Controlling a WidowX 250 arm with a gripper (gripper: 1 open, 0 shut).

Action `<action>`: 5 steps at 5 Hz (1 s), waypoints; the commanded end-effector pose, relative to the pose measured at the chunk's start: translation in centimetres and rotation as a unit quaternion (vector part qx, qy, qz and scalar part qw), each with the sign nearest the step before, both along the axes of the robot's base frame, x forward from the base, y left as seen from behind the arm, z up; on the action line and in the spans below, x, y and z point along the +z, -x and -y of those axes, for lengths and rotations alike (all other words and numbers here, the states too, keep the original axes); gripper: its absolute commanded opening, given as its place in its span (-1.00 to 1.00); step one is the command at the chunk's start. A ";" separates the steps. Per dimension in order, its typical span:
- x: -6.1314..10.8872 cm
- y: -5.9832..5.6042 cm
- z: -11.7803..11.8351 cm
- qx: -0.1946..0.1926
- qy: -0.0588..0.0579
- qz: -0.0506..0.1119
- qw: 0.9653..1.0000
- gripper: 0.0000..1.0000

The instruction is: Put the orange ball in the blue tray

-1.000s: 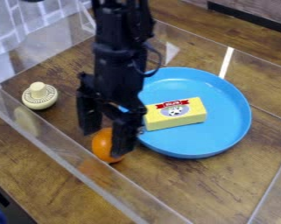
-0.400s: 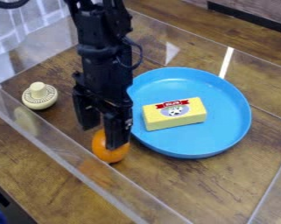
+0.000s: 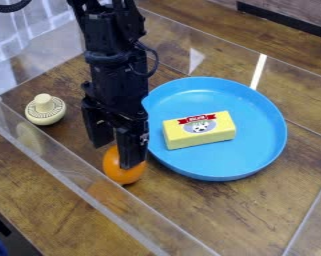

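Note:
The orange ball [image 3: 121,171] rests on the wooden table just left of the blue tray [image 3: 256,145], close to the tray's rim. My gripper [image 3: 113,148] points straight down over the ball, open, with one black finger [image 3: 95,132] on the ball's left and the other [image 3: 131,152] over its upper right. The ball's top is partly hidden behind the fingers. I cannot tell whether the fingers touch it. The tray is round, bright blue and shallow.
A yellow rectangular block [image 3: 199,129] with a printed label lies inside the tray. A cream ridged round object with a knob [image 3: 44,109] sits at the left. Clear plastic walls [image 3: 29,135] ring the wooden table [image 3: 243,215].
The arm has shifted left in the picture, away from the tray, and stands more upright. The ball has stayed in place and the gripper stays open.

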State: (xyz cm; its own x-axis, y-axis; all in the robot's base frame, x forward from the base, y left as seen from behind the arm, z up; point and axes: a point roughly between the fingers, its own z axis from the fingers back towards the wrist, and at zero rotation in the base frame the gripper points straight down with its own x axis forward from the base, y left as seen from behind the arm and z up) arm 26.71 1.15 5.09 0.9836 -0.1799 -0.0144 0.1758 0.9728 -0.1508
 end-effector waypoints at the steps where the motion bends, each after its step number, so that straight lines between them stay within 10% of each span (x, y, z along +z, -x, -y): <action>1: 0.4 -0.3 -0.6 0.008 0.002 0.015 1.000 1.00; 4: 0.0 0.0 -0.7 0.009 0.012 0.020 1.000 1.00; 5: 0.0 0.1 -0.7 0.007 0.015 0.023 1.000 -1.00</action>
State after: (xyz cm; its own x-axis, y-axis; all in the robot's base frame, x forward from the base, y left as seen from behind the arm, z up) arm 26.32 1.11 4.25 0.9819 -0.1892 0.0022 0.1865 0.9656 -0.1813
